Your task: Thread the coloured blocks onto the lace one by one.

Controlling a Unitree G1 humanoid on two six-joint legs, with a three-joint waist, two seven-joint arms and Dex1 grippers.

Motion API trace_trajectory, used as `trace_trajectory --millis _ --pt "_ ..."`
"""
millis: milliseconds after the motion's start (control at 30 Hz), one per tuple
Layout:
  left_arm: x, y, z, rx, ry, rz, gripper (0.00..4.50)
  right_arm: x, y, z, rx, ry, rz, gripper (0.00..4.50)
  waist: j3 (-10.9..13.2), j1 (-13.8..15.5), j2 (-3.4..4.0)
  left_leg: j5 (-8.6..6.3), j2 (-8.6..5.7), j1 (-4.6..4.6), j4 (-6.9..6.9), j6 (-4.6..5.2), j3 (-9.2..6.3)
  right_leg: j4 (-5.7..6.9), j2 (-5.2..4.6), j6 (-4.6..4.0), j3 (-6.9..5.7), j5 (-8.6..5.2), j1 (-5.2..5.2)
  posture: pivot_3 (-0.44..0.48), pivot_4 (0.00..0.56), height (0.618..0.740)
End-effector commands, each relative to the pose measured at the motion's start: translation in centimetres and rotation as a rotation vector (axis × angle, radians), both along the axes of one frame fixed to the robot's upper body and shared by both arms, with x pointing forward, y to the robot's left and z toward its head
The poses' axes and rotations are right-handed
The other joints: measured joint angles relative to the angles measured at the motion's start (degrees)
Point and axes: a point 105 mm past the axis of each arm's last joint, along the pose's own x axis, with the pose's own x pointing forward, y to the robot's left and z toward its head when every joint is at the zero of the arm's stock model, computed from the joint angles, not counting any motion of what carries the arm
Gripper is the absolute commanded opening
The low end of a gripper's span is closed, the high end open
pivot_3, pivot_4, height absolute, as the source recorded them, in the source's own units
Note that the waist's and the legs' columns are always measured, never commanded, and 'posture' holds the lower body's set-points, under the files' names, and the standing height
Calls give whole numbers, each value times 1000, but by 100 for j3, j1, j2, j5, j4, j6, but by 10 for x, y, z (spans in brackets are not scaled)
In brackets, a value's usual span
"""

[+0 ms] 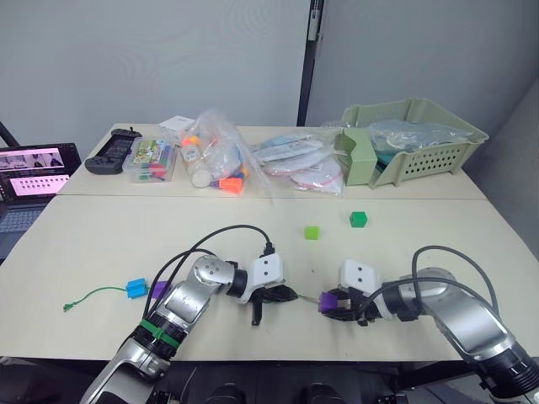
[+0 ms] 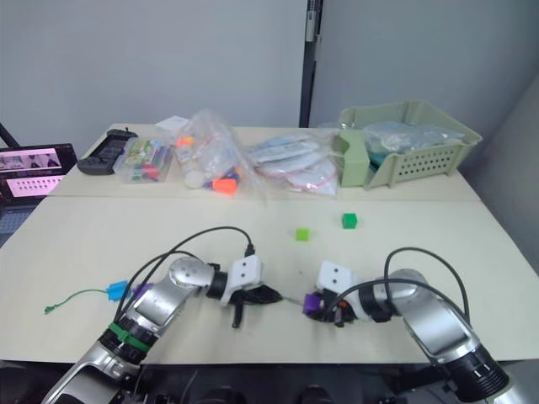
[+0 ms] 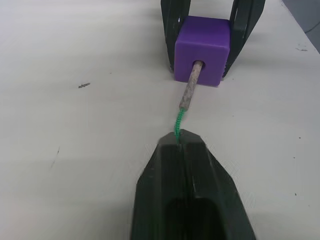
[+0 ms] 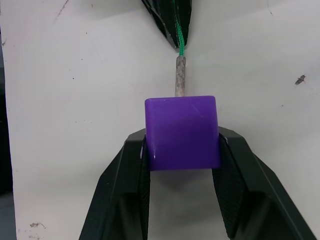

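My right claw (image 4: 182,150) pinches a purple block (image 4: 183,132) by its side faces. The lace's stiff pale tip (image 3: 190,85) sits in the block's hole, and my left claw (image 3: 180,145) is pressed together on the green lace (image 3: 177,122) just behind it. Bare worktop (image 1: 101,244) lies around both claws. The light green block (image 1: 312,232) and dark green block (image 1: 358,219) sit well apart beyond.

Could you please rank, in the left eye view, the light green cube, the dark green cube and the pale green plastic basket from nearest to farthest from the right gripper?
From the right gripper, shut on a purple cube:
1. The small light green plastic cube, on the table just beyond it.
2. The small dark green plastic cube, a little farther back, to the right.
3. The pale green slotted plastic basket, at the table's far right.
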Motion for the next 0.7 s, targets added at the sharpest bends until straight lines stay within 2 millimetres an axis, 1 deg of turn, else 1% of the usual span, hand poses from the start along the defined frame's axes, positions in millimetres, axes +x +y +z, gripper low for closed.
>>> trace_trajectory --millis 33,133,333,500,600,700 --pt "-3 -8 6 -23 -25 -30 18 -3 1 2 2 -7 11 1185 0 2 0 0 0 0 0 0 0 0 0 0 0 0 0 0 150 740" --pt "-6 -15 11 -38 -29 -55 18 -4 1 1 1 -1 12 1185 0 1 0 0 0 0 0 0 0 0 0 0 0 0 0 0 150 740" --pt "-9 -24 14 -37 -43 -96 18 -5 2 0 2 1 9 1185 0 0 0 0 -1 0 0 0 0 0 0 0 0 0 0 0 150 740" --pt "-10 -40 18 -53 -64 -123 18 -7 2 0 1 4 10 1185 0 1 -1 0 -2 -1 0 0 0 -1 0 0 0 0 0 0 150 740" --pt "-16 -52 24 -83 -63 -153 18 -7 3 0 1 4 9 1185 0 1 0 0 -2 -1 0 0 0 -1 0 1 0 0 0 0 150 740" --pt "-17 -52 23 -79 -58 -154 18 -6 3 0 2 2 7 1185 0 1 0 0 -2 -1 0 0 0 -1 0 1 0 0 1 0 150 740"
